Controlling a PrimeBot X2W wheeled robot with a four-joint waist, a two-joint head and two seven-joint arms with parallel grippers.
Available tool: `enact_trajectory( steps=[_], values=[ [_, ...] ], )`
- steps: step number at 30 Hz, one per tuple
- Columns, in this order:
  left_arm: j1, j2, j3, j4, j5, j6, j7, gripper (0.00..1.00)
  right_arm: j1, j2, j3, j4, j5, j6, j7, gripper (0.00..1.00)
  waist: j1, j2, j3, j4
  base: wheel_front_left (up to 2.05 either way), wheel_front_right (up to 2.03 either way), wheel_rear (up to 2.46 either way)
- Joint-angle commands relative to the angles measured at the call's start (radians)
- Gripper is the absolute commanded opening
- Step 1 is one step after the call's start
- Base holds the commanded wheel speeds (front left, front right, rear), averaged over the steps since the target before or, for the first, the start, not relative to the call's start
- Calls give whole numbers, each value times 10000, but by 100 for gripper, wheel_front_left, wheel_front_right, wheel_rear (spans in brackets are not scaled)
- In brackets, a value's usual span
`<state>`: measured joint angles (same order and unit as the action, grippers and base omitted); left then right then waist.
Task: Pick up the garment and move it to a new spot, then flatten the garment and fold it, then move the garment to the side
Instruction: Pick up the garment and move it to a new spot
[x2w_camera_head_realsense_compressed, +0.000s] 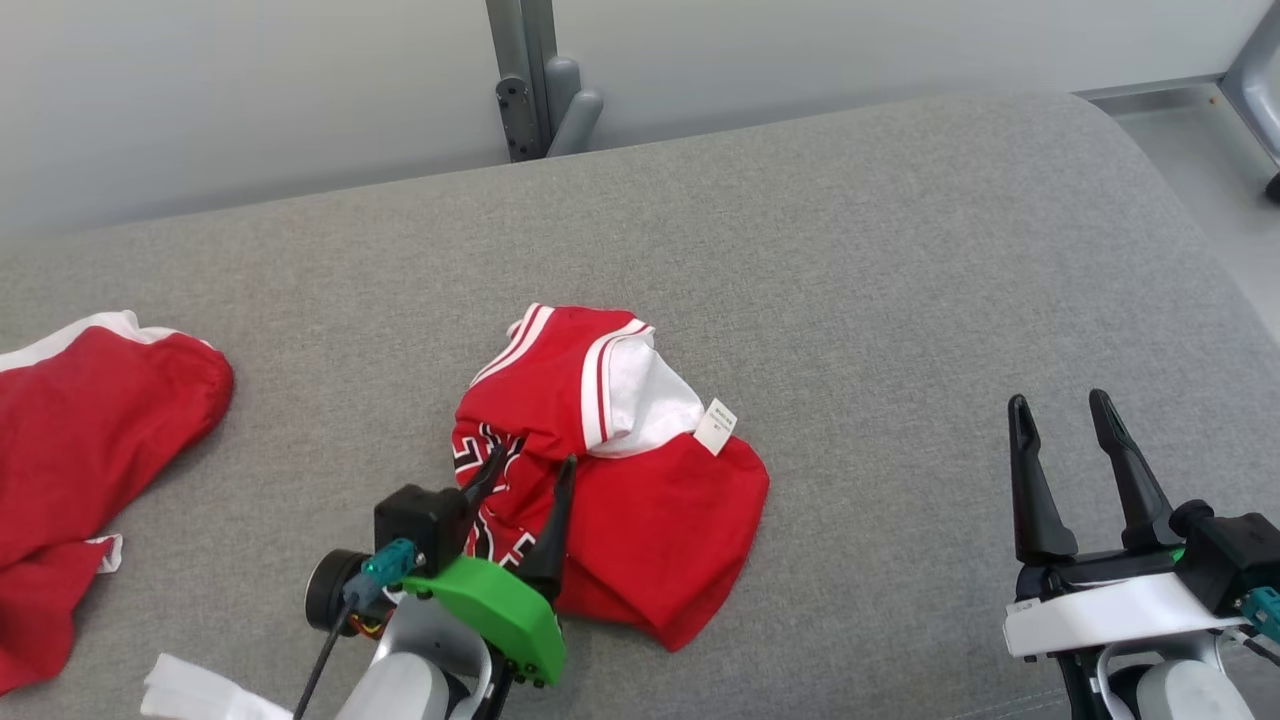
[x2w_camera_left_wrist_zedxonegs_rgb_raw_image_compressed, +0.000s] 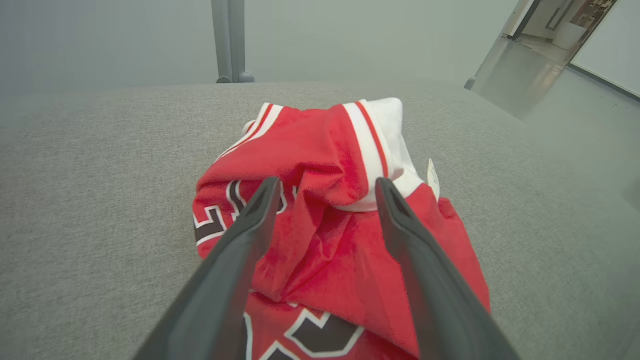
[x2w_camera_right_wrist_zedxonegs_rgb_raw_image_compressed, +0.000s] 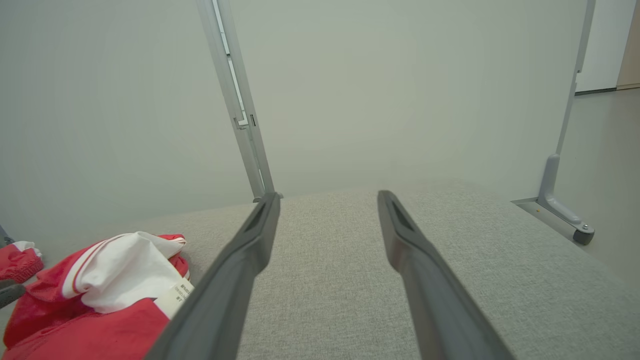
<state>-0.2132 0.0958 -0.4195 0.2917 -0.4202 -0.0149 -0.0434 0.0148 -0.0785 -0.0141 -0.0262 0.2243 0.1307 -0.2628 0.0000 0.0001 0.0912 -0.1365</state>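
Garment (x2w_camera_head_realsense_compressed: 640, 500) lies near the middle of the bench (x2w_camera_head_realsense_compressed: 900, 300), toward its near edge. Label (x2w_camera_head_realsense_compressed: 716, 425) on the garment's right side. Left gripper (x2w_camera_head_realsense_compressed: 532, 460) over the garment's near-left part; contact cannot be told. Right gripper (x2w_camera_head_realsense_compressed: 1059, 400) well to the right, over bare bench, apart from the garment. Second garment (x2w_camera_head_realsense_compressed: 90, 430) at the bench's left edge, well apart from the first. Post (x2w_camera_head_realsense_compressed: 525, 80) stands behind the far edge.

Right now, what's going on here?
The left hand hangs open over the crumpled red jersey in the middle of the grey padded surface, with fingers either side of a fold, not gripping it. The right hand sits open off to the right above bare fabric, holding nothing. The jersey is not yet flattened or folded. A second red garment lies at the far left.
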Motion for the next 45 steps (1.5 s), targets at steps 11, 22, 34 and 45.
enact_trajectory(
  steps=[11,22,34,45],
  values=[
    [1926,840,607,-764,617,979,-1864,100,481,-89,64,-175,-314,1,-33,100,0,-1,-572,477,0,0,0],
    [2781,939,1647,-983,870,518,-2215,100,874,-359,-178,39,-765,-1,-33,100,0,-1,-823,963,0,0,0],
    [3335,359,3235,-785,1485,-409,-2221,100,1017,-413,-675,685,-1075,-1,-33,100,0,-1,-906,1029,0,0,0],
    [3344,-55,3920,-715,1952,-844,-2222,100,869,-419,-775,1022,-1126,-1,-32,100,0,-1,-945,943,0,0,0]
  ],
)
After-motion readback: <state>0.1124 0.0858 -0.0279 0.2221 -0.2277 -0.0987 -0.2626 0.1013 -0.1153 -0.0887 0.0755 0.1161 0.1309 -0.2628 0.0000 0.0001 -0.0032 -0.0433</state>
